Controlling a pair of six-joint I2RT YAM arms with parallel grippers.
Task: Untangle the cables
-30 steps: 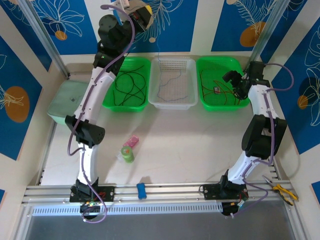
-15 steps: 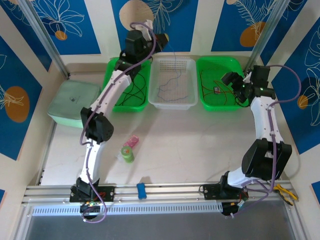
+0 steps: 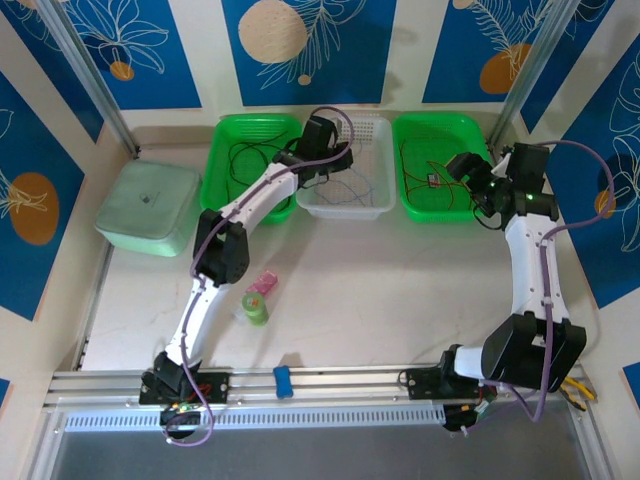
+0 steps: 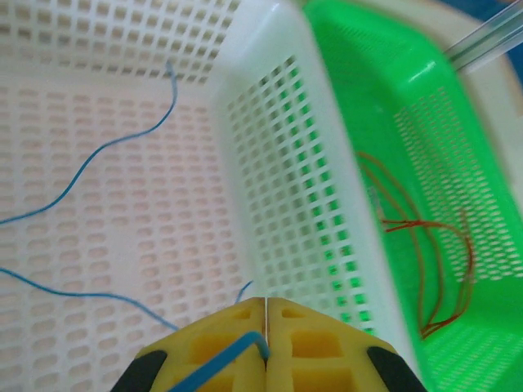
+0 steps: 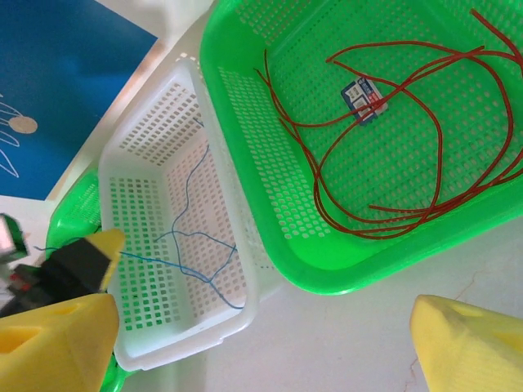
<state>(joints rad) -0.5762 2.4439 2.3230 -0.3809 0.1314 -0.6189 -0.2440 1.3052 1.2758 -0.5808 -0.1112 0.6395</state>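
The cables (image 3: 440,180) lie sorted by colour in three baskets at the far side of the worktop (image 3: 380,290). Black cables (image 3: 250,170) are in the left green basket (image 3: 213,190), a blue cable (image 4: 225,357) is in the white basket (image 3: 345,210) in the middle, and red cables (image 5: 392,163) are in the right green basket (image 3: 440,212). The big change is the left arm. A second ago it was stretched up high near the back wall, with the blue cable hanging from it down into the white basket. Half a second ago it had dropped partway, and now the left end effector (image 4: 266,322) sits low over the white basket. Its yellow fingers (image 4: 212,347) are pressed together, pinching the blue cable, and the rest of that strand trails in loose curves over the basket floor. The right end effector (image 5: 257,347) has hardly shifted and hovers over the right green basket, its fingers spread wide with nothing between them. Only that arm's elbow has swung back toward its base. The red cables and black cables lie as they did before.
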